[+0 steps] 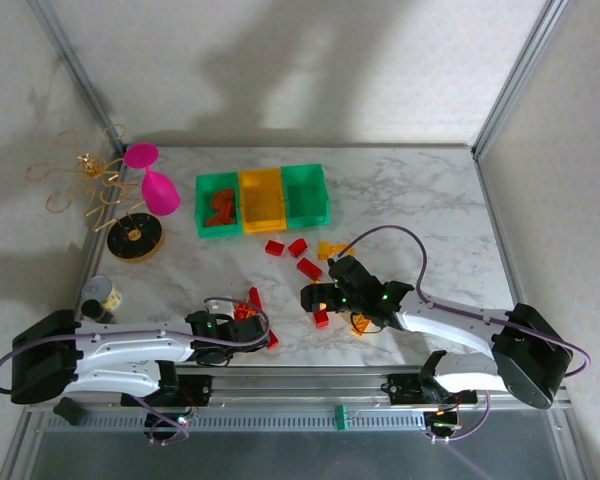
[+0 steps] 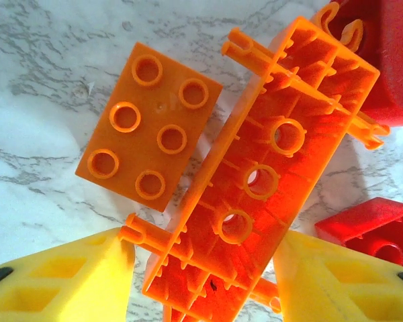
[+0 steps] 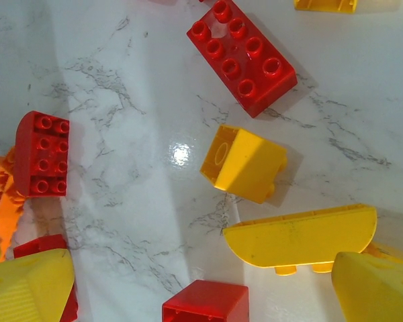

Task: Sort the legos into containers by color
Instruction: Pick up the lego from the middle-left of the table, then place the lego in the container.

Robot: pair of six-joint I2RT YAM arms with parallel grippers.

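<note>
Between the fingers of the left gripper point(image 2: 205, 245): the near end of a long orange brick point(image 2: 262, 181), flipped so its hollow underside faces up.
Long orange brick, axis: lower left to upper right in the left wrist view.
Left gripper, state: its yellow fingers point(image 2: 60, 282) sit close against both sides of that brick. Whether they clamp it, I cannot tell.
Six-stud orange brick point(image 2: 150, 126): studs up, just beside the long brick, lying roughly parallel to it.
Red brick point(image 2: 389, 60): at the long brick's far end.
Right gripper point(image 3: 201, 261): fingers wide apart over loose bricks, holding nothing.
Eight-stud red brick point(image 3: 242, 47): studs up, axis upper left to lower right.
Yellow curved piece point(image 3: 299, 235): on its side, axis almost level, studs toward the bottom edge, just beside the right finger.
Yellow sloped brick point(image 3: 243, 164): tipped over, between those two.
Loose legos point(image 1: 309, 268): scattered on the surface point(image 1: 430, 200) between the grippers and the bins.
Containers: three in a row at the back, side by side.
Left green bin point(image 1: 218, 178): holds reddish pieces point(image 1: 220, 208).
Yellow bin point(image 1: 261, 173): contents cannot be told apart from its own colour.
Right green bin point(image 1: 304, 168): rightmost in the row.
Top view: gives the bins and a tilted pink goblet point(image 1: 155, 180), but studs are too small to read.
Wrist views: give stud faces and undersides.
</note>
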